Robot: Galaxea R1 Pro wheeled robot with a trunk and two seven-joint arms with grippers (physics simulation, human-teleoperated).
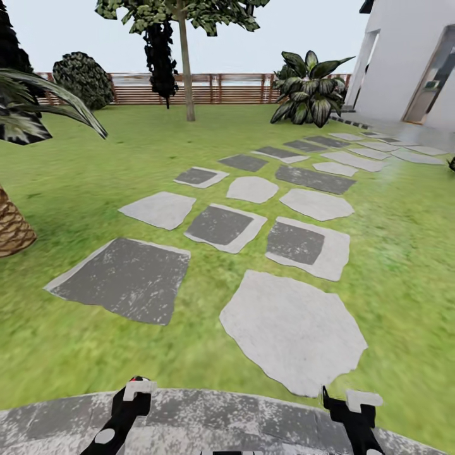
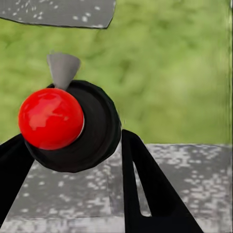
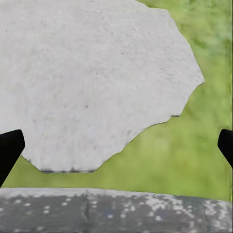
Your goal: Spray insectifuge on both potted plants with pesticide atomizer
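Observation:
Both potted plants are out of view. I face the garden lawn [image 1: 398,253] from the rounded grey patio [image 1: 208,417]. My left gripper [image 1: 136,392] hangs low over the patio edge, closed around the pesticide atomizer. In the left wrist view the left gripper [image 2: 73,138] has its black fingers [image 2: 150,194] around the atomizer, a black disc with a red ball [image 2: 51,119] and a grey cone. My right gripper [image 1: 347,404] is open. Its fingertips [image 3: 9,150] sit at the edges of the right wrist view, over a pale stone slab [image 3: 92,82].
Grey and pale stepping stones [image 1: 221,224] lead across the grass toward a white house [image 1: 404,63] at the right. A scaly palm trunk [image 1: 12,230] stands at the left. A thin tree [image 1: 186,63], a dark bush [image 1: 85,79], a broad-leaved striped plant [image 1: 309,91] and a slatted wooden fence [image 1: 234,88] line the back.

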